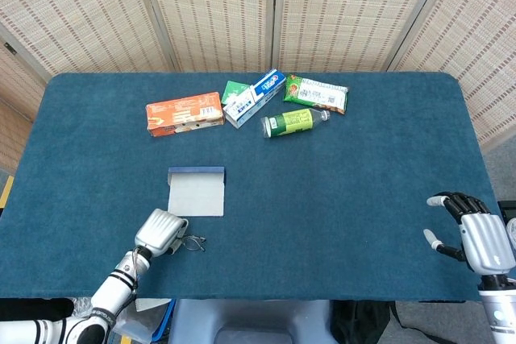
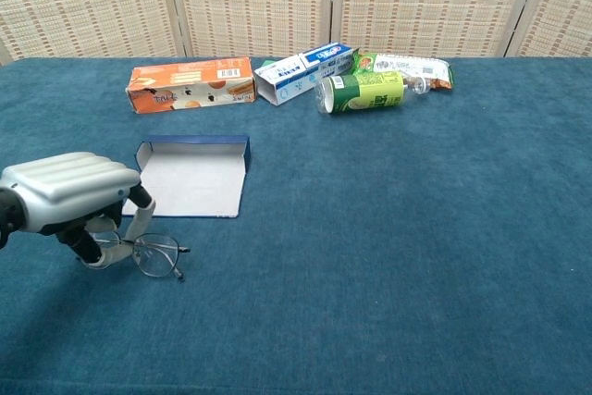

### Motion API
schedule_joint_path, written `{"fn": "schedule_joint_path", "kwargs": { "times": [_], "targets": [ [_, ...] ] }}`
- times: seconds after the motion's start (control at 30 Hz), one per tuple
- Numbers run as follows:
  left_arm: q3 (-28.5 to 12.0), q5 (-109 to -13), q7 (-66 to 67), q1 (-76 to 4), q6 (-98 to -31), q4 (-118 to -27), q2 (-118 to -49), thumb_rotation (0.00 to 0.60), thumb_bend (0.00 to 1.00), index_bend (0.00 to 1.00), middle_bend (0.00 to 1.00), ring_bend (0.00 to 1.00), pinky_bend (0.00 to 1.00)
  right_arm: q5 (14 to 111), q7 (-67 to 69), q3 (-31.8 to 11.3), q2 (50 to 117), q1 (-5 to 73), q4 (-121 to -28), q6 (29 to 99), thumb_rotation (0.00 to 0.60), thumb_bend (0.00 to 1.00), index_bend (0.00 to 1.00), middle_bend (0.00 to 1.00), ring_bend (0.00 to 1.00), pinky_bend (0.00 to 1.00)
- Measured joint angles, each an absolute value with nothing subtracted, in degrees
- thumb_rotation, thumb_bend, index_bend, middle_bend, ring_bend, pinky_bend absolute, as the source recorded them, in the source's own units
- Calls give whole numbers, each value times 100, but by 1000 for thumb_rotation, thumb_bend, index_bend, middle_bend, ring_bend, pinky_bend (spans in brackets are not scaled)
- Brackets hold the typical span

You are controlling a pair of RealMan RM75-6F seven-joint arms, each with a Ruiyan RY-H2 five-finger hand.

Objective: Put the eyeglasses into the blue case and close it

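Your left hand (image 2: 69,193) pinches the eyeglasses (image 2: 153,253), low on the bench (image 2: 388,228). The open blue case (image 2: 192,178) beside them is empty. Loading and closing remain.

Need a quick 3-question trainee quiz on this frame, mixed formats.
1. True or false: the eyeglasses already lie inside the blue case.
2. Which robot hand is on the eyeglasses? A) left B) right
3. Fill in: the green bottle lies on its ____.

Key
1. False. They are on the table, in front of the open case.
2. A. The left robot hand grips them by the bridge; the right robot hand holds nothing, far off at the table edge.
3. Side.
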State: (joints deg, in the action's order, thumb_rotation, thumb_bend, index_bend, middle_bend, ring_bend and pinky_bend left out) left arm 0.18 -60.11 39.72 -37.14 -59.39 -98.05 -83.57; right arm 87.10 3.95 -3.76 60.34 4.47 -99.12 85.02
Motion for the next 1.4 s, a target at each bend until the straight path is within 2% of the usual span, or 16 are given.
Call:
{"fn": "schedule_joint_path", "kwargs": {
  "times": [0.33,0.87,1.4],
  "targets": [
    [-328,-6070,3606,-3785,-6019,-9927,-8234,600,455,661,1000,1000,1000,8783,406,-356,6016,417,-9926,8575,600,248,326,298,230,231],
    [-980,-4991,4059,-4607,-5612,-8908,-8847,600,454,640,1000,1000,1000,8790,380,-346,5970,368,-9976,8635,600,249,326,298,230,230],
    [-1131,-4046,4525,-5272,-5379,-8027,-9316,600,448,608,1000,1000,1000,8755,405,-335,5965,309,-9953,8677,600,249,326,298,230,231]
  ]
}}
